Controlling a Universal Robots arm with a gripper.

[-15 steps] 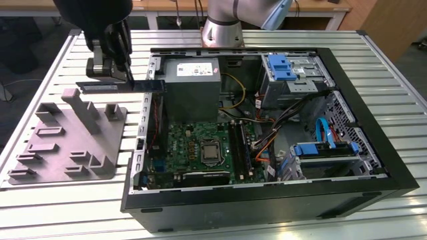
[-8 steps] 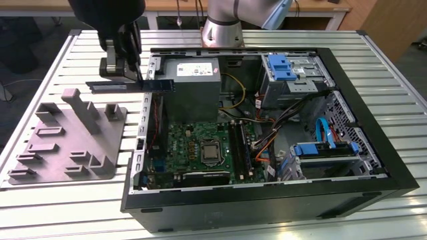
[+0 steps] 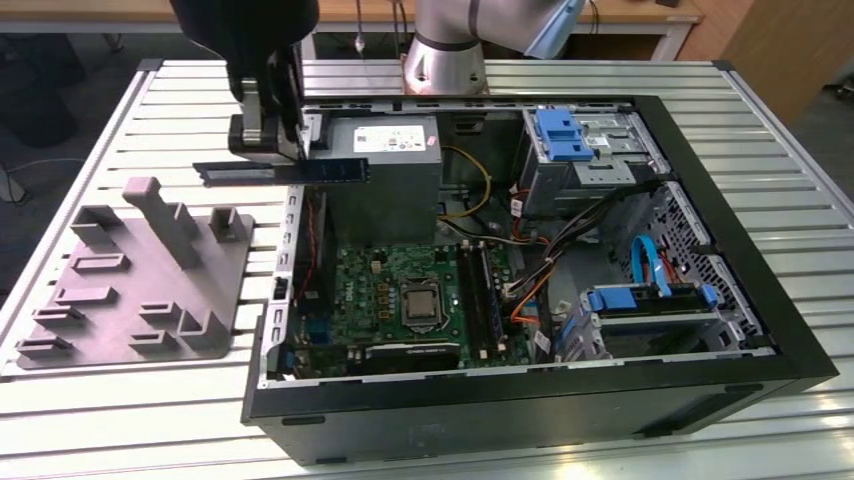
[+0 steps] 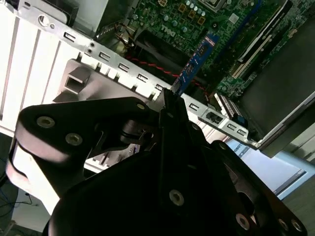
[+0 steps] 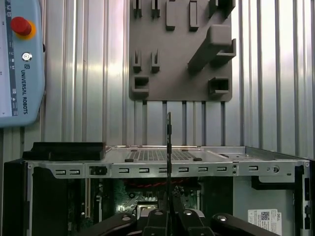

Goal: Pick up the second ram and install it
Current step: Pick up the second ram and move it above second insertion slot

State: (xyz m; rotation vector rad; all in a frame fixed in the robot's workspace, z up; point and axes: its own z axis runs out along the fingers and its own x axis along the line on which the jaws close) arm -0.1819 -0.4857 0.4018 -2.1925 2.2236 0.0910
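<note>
While aloft, gripper (image 3: 278, 150) tight on ram (image 3: 334, 170)

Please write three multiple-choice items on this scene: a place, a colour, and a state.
1. Where is the second ram? A in a motherboard slot; B on the grey plate; C held above the edge of the case.
2. The drive brackets are: A blue; B red; C yellow.
3. The gripper is: A open and empty; B shut on the second ram; C touching the table.
1 C: it hangs from the gripper over the case wall. 2 A: their plastic is blue. 3 B: it pinches the stick.
</note>
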